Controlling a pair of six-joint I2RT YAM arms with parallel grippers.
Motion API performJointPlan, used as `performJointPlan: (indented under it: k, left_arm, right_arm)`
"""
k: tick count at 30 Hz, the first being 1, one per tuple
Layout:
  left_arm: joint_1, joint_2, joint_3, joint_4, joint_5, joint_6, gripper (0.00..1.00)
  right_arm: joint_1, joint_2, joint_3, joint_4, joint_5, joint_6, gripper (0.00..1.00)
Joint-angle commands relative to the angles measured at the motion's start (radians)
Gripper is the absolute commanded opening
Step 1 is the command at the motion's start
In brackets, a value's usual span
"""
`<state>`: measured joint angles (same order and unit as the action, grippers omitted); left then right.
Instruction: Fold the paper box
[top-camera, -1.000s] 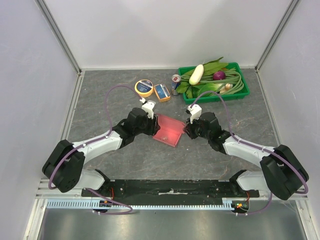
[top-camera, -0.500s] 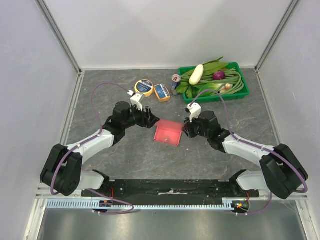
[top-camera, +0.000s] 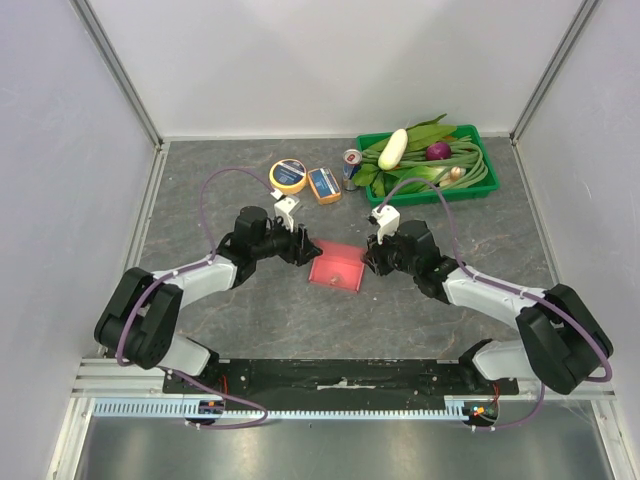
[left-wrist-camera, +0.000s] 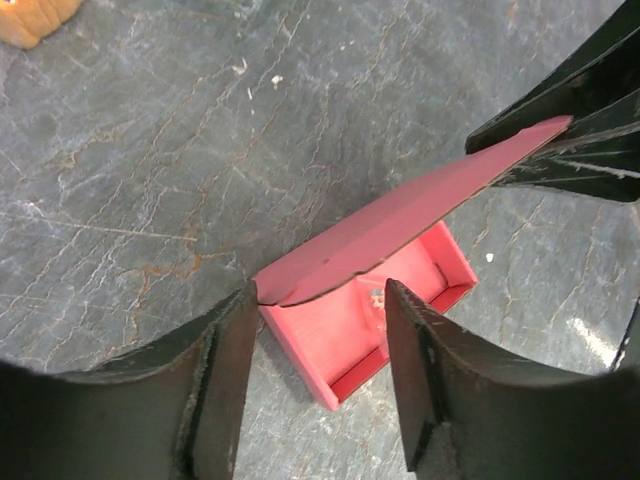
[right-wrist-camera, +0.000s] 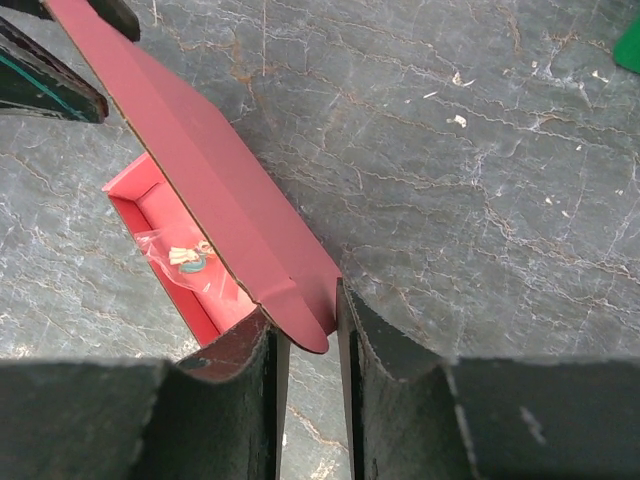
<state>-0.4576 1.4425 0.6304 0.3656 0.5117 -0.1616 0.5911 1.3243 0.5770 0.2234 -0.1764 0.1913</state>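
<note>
On the grey marbled stone worktop (top-camera: 200, 310), midway between the arms, sat the shallow pink-red card paper box (top-camera: 335, 270), its long lid flap (left-wrist-camera: 400, 215) raised, likely ready for tucking shut. The left arm's fingers (left-wrist-camera: 225, 380) stood open astride the flap's near corner. The right arm's fingers (right-wrist-camera: 385, 350) sat narrowly about its end tab; whether they pinched it I could not tell. A small clear-wrapped trinket (right-wrist-camera: 185, 258) lay inside. No writing was legible.

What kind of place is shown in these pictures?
Probably a laboratory robot cell: plain white walls, metal posts, a left arm and a right arm bolted to a grey table, a green tray of vegetables as props.
</note>
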Motion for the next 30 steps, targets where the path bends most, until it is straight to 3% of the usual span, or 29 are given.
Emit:
performJointPlan:
  k: [1,5,17,21,30]
  left_arm:
    - [-0.001,0.024,0.034,-0.001,0.018,0.051,0.56]
    - [-0.003,0.009,0.026,-0.011,-0.035,0.047,0.44]
    - [-0.041,-0.010,0.032,-0.022,-0.091,0.028,0.28]
    - [-0.061,-0.036,0.026,-0.037,-0.151,0.027,0.23]
    - [-0.087,-0.070,0.018,-0.048,-0.193,0.040,0.08]
  right_arm:
    - [-0.001,0.016,0.043,0.019,-0.005,-0.010,0.30]
    - [-0.001,0.016,0.047,0.005,0.005,-0.019,0.26]
    - [0.001,-0.004,0.032,-0.001,-0.005,-0.009,0.10]
    - [-0.001,-0.014,0.035,-0.012,0.014,-0.003,0.18]
    - [-0.001,-0.046,0.026,-0.035,0.026,0.014,0.24]
